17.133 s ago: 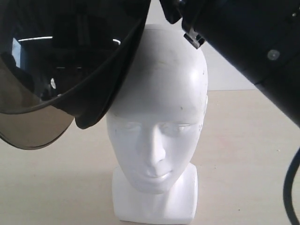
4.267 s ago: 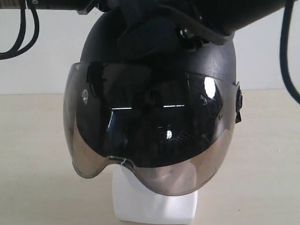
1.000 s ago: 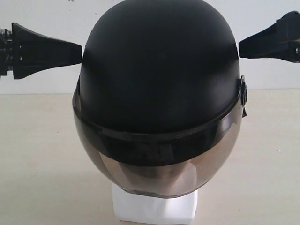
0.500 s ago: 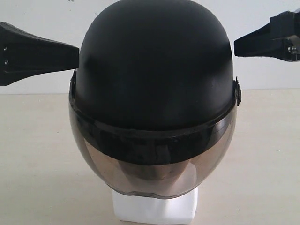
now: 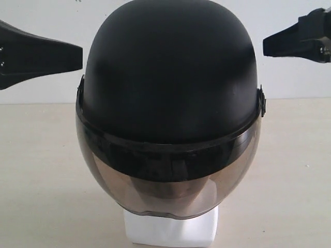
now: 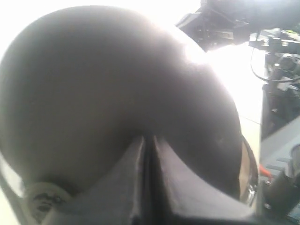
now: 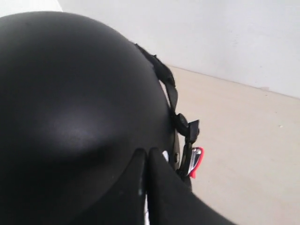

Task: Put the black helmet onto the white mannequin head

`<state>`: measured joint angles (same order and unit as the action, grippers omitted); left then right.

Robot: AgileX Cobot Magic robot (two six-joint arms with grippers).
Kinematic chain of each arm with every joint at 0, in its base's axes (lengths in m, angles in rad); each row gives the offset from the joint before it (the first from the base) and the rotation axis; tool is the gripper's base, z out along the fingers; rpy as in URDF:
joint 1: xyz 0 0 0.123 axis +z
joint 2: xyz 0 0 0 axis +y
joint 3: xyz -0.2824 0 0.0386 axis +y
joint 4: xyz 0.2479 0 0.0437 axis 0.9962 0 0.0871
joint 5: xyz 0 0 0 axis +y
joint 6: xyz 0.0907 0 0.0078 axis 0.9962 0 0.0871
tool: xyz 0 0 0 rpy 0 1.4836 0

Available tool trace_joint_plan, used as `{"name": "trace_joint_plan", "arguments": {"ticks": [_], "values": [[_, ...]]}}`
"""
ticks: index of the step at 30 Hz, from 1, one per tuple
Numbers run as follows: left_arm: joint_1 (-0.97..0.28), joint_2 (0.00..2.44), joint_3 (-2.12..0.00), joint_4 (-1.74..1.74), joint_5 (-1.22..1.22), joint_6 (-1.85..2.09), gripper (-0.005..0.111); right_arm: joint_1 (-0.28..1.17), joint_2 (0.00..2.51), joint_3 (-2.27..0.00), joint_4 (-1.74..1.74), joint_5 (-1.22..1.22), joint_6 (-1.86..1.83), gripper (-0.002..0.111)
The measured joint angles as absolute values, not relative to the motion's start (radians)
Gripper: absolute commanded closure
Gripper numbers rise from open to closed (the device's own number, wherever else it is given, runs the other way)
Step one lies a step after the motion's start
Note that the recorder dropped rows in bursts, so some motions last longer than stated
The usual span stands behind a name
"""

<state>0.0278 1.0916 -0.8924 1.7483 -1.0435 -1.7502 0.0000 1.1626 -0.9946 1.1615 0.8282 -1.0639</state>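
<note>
The black helmet point(image 5: 170, 72) sits upright over the white mannequin head, its smoky visor point(image 5: 165, 199) down across the face. Of the head only the squarish white base point(image 5: 170, 231) shows plainly, with a dim face outline behind the visor. My left gripper point(image 5: 80, 54) is shut and empty, its tip a small gap off the shell's left side. My right gripper point(image 5: 265, 47) is shut and empty, just off the right side. The left wrist view has the shell point(image 6: 108, 70) beyond the closed gripper point(image 6: 149, 138). The right wrist view has the shell point(image 7: 61, 84) past the closed gripper point(image 7: 146, 151).
The head stands on a beige table point(image 5: 36, 181) in front of a white wall point(image 5: 51, 15). The helmet's chin strap with a red-tabbed buckle point(image 7: 196, 161) hangs at its side. Dark equipment and cables point(image 6: 281, 61) stand beyond the helmet in the left wrist view.
Both shut grippers have drawn slightly outward from the helmet's sides. The helmet, which shifted a little lower and leftward a second ago, now rests still on the head.
</note>
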Motion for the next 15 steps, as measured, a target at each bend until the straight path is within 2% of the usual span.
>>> {"name": "trace_joint_plan", "arguments": {"ticks": [6,15], "values": [[0.063,0.935,-0.833,1.751,-0.885,-1.75,0.102,0.0,1.023,-0.953,1.125,0.776,-1.062,0.109],[0.105,0.591,-0.493,1.751,-0.372,-1.743,0.102,0.0,0.611,-0.655,1.108,0.54,-1.004,0.109]]}}
